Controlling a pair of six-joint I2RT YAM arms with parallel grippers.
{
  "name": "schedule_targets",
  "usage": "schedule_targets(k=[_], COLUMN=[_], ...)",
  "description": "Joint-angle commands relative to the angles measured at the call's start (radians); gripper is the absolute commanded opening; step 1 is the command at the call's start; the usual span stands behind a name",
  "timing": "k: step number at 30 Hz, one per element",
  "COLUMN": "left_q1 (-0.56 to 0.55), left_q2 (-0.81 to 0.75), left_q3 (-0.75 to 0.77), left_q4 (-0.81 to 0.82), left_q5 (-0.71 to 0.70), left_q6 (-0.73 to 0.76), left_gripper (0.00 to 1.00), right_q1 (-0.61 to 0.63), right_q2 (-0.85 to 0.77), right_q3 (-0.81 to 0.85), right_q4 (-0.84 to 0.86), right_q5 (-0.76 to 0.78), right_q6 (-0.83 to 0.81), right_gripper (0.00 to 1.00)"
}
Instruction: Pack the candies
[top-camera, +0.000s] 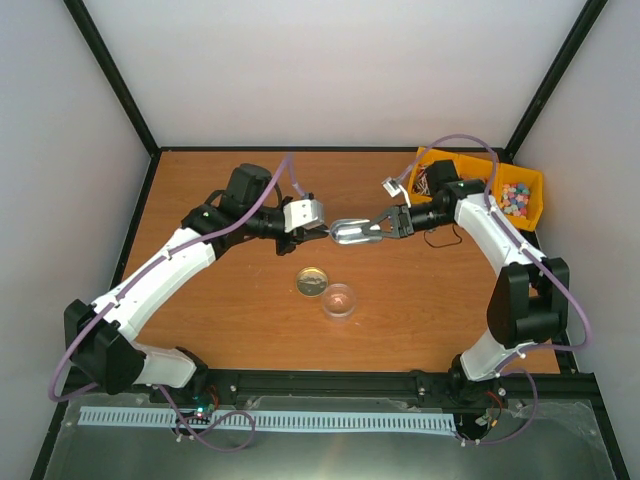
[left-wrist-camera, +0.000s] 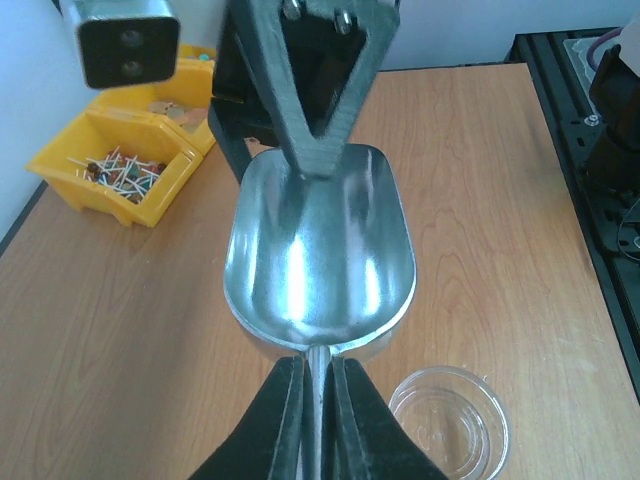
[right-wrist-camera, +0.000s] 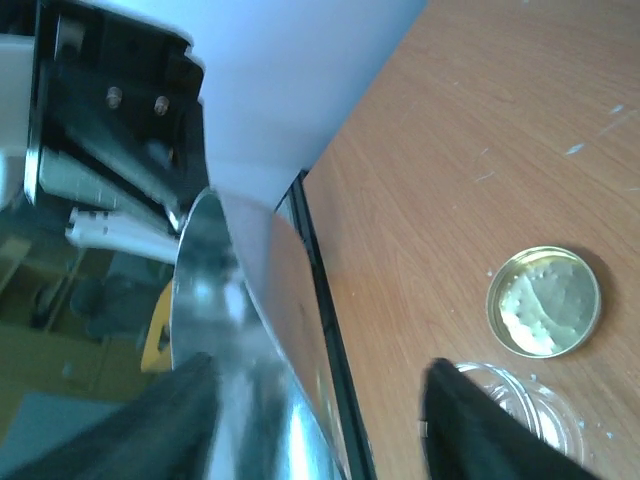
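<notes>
A metal scoop (top-camera: 348, 233) hangs in the air between both arms, its bowl (left-wrist-camera: 320, 260) empty. My left gripper (top-camera: 322, 230) is shut on the scoop's handle (left-wrist-camera: 316, 375). My right gripper (top-camera: 370, 229) is open, its fingers wide apart around the bowl's front (right-wrist-camera: 230, 300); one finger (left-wrist-camera: 315, 110) lies over the bowl. Small candies (top-camera: 515, 198) lie in the right yellow bin (top-camera: 535, 180), behind the right arm. An empty clear cup (top-camera: 340, 300) stands on the table below the scoop; it also shows in the left wrist view (left-wrist-camera: 450, 420).
A round gold lid (top-camera: 312, 282) lies next to the clear cup, also seen in the right wrist view (right-wrist-camera: 543, 300). A second yellow bin (left-wrist-camera: 110, 170) holds thin white sticks. Black frame posts stand at the table's back corners.
</notes>
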Motion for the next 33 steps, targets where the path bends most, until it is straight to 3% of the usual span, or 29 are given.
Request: schedule_targets(k=[1, 5, 9, 14, 20, 33], left_q1=[-0.010, 0.014, 0.056, 0.080, 0.088, 0.091], left_q2=[-0.019, -0.037, -0.049, -0.069, -0.082, -0.097], left_q3=[0.011, -0.008, -0.019, -0.040, -0.057, -0.088], left_q4=[0.001, 0.006, 0.013, 0.019, 0.032, 0.046], left_q5=[-0.013, -0.082, -0.092, -0.092, -0.090, -0.073], left_q6=[-0.047, -0.098, -0.155, -0.178, -0.180, -0.156], left_gripper=[0.01, 0.01, 0.01, 0.01, 0.01, 0.01], right_q1=[-0.034, -0.126, -0.199, -0.331, -0.455, -0.460], right_q2=[0.038, 0.060, 0.055, 0.142, 0.309, 0.577], right_q3=[0.113, 0.193, 0.238, 0.304, 0.414, 0.657], right_q4=[-0.106, -0.144, -0.082, -0.048, -0.006, 0.003], right_q5=[0.062, 0.220, 0.542, 0.801, 0.938, 0.998], right_q6=[-0.120, -0.200, -0.243, -0.329, -0.407, -0.438], right_gripper=[0.62, 0.75, 0.81, 0.99, 1.00, 1.00])
